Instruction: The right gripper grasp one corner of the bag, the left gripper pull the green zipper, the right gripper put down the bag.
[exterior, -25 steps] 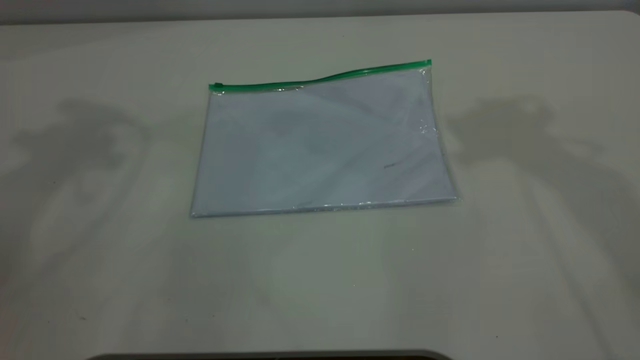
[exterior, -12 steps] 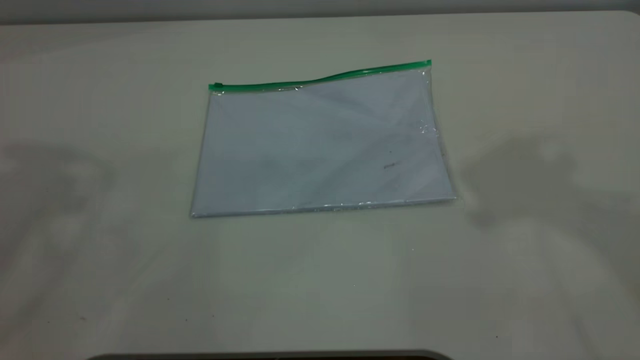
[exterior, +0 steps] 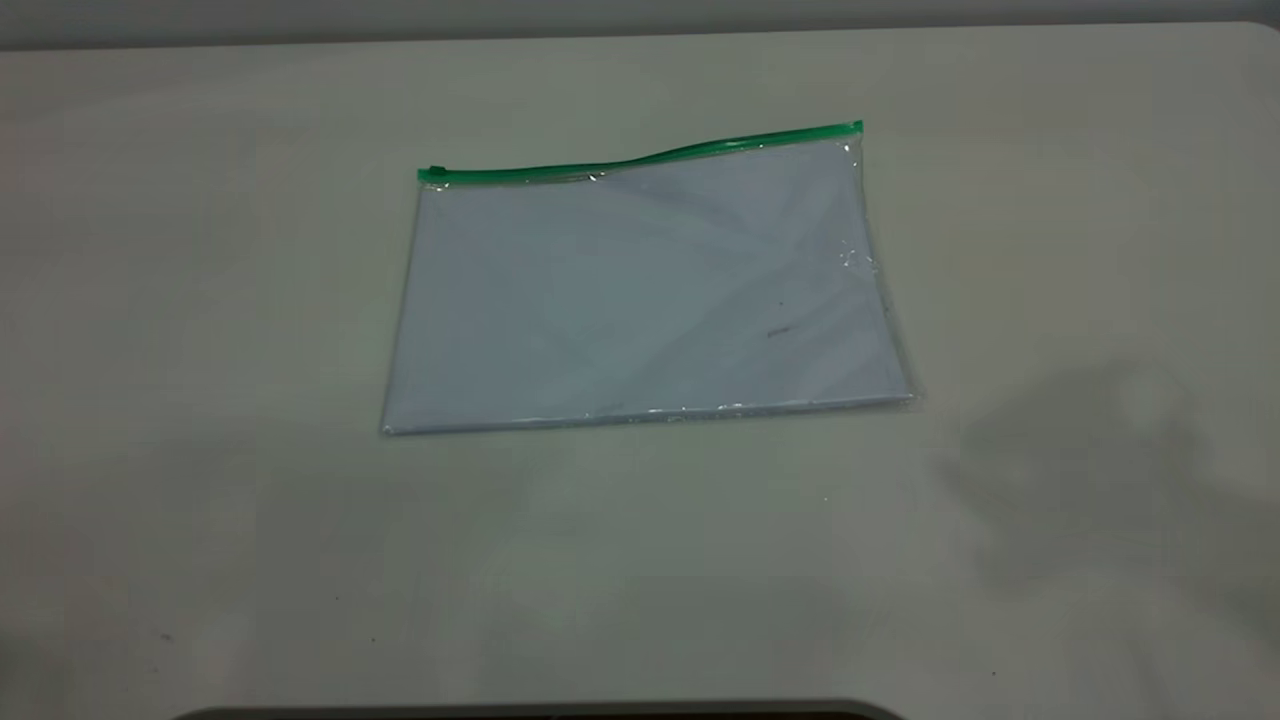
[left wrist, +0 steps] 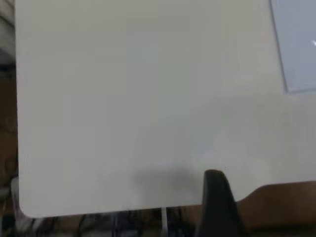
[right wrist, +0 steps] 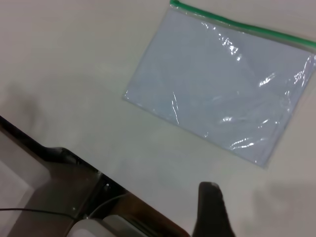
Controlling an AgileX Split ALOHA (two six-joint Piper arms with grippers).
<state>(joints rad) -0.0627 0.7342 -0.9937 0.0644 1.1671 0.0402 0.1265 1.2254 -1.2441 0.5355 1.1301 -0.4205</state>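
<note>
Table (exterior: 200, 300), pale off-white and matte, is carrying one item: the bag (exterior: 640, 295), lying flat toward the far middle. Zipper (exterior: 640, 160) is running along its far edge, buckling up slightly mid-length, slider sitting at the left end.

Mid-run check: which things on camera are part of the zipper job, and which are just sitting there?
Part of the job:
- bag, lying flat on the table
- green zipper along its far edge
- left gripper, off the bag near the table edge
- right gripper, also clear of the bag

Just there:
- table
</note>
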